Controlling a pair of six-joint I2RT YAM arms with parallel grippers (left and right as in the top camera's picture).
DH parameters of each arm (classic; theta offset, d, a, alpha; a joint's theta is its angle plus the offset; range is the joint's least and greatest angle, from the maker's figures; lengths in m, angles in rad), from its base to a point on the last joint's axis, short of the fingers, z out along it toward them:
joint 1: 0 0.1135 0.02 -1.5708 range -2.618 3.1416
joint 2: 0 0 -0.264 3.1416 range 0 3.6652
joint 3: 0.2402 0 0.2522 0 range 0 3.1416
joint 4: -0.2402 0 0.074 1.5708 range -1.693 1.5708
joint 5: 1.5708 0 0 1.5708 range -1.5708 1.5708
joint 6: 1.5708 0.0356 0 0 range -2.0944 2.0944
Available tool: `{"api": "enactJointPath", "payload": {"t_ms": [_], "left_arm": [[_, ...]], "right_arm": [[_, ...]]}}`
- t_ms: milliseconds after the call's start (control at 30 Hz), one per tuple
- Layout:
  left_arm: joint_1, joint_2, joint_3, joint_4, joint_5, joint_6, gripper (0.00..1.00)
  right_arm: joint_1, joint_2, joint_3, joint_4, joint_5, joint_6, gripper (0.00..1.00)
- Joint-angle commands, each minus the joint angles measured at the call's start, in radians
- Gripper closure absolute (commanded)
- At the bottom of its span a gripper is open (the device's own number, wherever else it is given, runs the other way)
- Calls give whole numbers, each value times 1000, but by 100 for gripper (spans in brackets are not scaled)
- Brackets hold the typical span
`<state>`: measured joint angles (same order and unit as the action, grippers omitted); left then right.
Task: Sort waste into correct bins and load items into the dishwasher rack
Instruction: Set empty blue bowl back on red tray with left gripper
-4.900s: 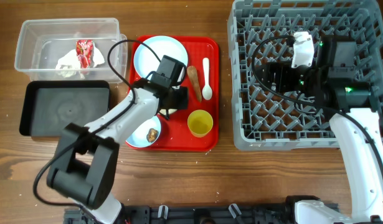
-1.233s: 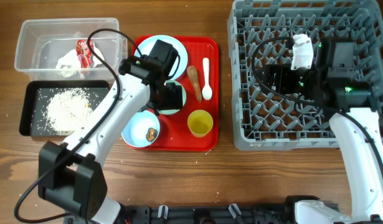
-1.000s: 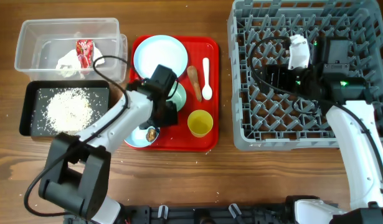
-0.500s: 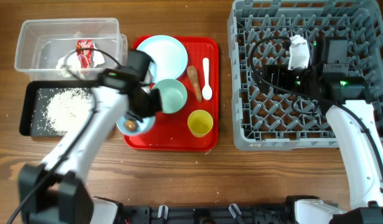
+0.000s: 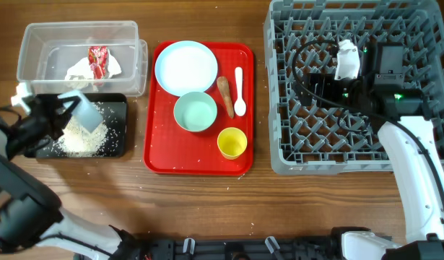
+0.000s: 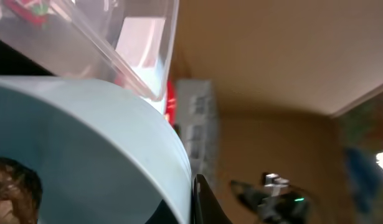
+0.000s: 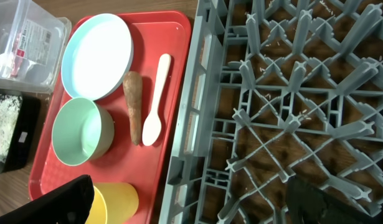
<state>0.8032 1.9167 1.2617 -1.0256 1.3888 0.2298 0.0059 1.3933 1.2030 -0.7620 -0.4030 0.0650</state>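
Wooden tabletop [image 5: 207, 195] carries everything: the dishwasher rack [image 5: 424, 22] off at 3 o'clock, the red tray [image 5: 207, 155] in the middle, and the clear tub [image 5: 34, 43] at 10 o'clock with the black tray [image 5: 125, 126] just below it. The left gripper [image 5: 61, 115] is clenched on the rim of the light-blue bowl [image 5: 89, 115], which it holds tipped above the black tray, by the heap of rice [image 5: 77, 141]. From the fingers the bowl lies toward 3 o'clock. The left wrist view shows the small brown lump [image 6: 10, 186] inside it, low against the wall. The lump seems not yet tipped out. The tray sits directly beneath, so a steeper tilt should do, though the clear tub is close at 12 o'clock and would be the wrong place to spill. The right gripper [image 7: 188, 186] hangs over the rack, far from the bowl, its fingers spread wide with nothing between them.
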Motion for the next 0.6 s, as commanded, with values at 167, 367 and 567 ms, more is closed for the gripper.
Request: {"api": "enactJointPath", "payload": {"t_ms": [167,367,567], "left_arm": [[43,108,7,-31,188,-142,96],[-83,-66,6,-275,177,167,96],[-439,-195,6,-247,-320,230,96]], "right_arm": [[7,11,12,6,-2,17,0],[7,11,12,5,-2,17,0],[7,11,12,9,3,17,0]]}}
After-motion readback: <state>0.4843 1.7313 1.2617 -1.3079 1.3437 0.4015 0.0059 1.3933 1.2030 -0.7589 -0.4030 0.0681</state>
